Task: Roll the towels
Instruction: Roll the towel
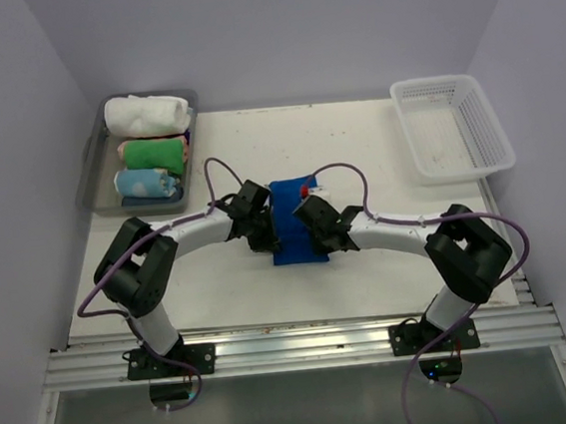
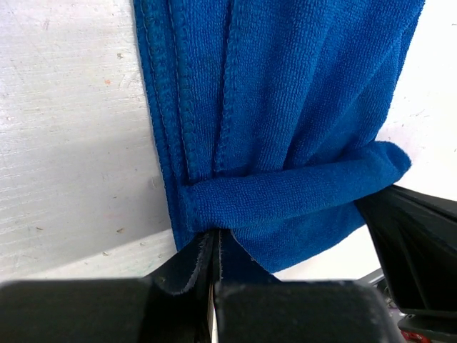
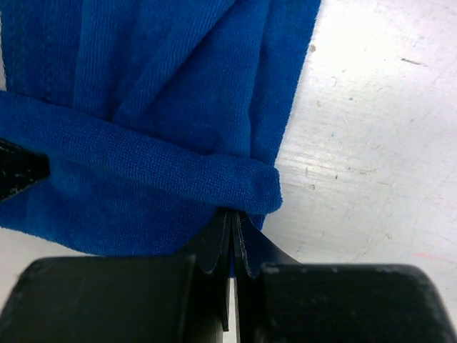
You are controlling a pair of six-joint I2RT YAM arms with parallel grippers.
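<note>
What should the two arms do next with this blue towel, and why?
Probably advance both grippers together over the flat cloth, turning the roll over once more. The left gripper and right gripper are each shut on the blue towel, whose held edge is curled into one small turn, while the rest lies unrolled ahead.

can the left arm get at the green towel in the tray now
Probably not yet: the left gripper is shut on the blue towel. Once it lets go, nothing seems to block the way to the green towel.
</note>
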